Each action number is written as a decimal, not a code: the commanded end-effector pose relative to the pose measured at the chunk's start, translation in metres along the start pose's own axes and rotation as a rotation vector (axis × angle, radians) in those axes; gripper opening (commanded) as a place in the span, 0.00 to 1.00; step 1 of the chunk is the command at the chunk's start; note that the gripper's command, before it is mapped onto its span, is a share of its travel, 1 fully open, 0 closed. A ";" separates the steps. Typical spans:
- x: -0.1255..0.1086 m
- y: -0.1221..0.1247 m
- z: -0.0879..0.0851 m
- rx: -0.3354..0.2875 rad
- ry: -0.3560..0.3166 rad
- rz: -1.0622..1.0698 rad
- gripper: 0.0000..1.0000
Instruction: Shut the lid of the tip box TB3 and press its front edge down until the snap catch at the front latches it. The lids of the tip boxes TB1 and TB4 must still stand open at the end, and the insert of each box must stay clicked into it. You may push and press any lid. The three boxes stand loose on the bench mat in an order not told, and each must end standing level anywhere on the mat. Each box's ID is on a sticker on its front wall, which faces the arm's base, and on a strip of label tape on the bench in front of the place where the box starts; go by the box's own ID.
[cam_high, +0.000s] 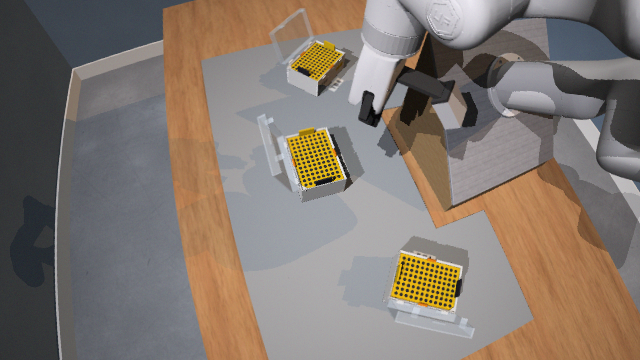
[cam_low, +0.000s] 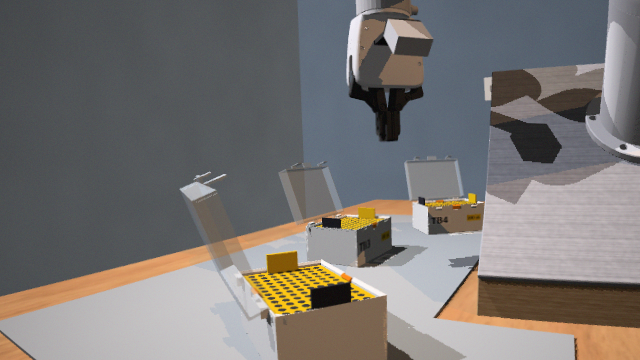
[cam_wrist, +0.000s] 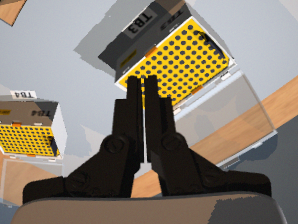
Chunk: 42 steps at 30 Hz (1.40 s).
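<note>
Tip box TB3 (cam_high: 317, 162) stands in the middle of the grey mat with its yellow insert showing. Its clear lid (cam_high: 270, 150) stands open on the side away from the arm's base. The box also shows in the exterior view (cam_low: 350, 240) and in the wrist view (cam_wrist: 176, 56), where its sticker is readable. My gripper (cam_high: 369, 119) (cam_low: 388, 132) is shut and empty. It hangs high above the mat between TB3 and TB4. In the wrist view the fingertips sit over TB3's short end nearer TB4, well above it.
TB4 (cam_high: 316, 67) stands at the far end of the mat, lid open (cam_low: 447, 215). A third open box (cam_high: 425, 282) stands at the near end; I cannot read its ID. The arm's pedestal block (cam_high: 495, 145) rises beside the mat. The room's grey floor (cam_high: 115, 200) lies beyond the bench edge.
</note>
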<state>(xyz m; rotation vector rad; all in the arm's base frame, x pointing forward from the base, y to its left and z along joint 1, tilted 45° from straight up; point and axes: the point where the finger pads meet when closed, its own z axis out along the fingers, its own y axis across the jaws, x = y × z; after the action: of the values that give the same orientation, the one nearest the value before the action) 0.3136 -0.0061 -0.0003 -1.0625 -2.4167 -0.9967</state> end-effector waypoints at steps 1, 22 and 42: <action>-0.025 0.019 -0.002 0.009 0.004 0.204 0.00; -0.096 0.074 -0.007 0.009 0.001 0.803 0.00; -0.163 0.126 -0.012 0.009 -0.001 1.370 0.00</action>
<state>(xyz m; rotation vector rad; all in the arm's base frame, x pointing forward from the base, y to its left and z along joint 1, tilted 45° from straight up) 0.4951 -0.0344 -0.0173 -2.0881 -1.2444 -0.5322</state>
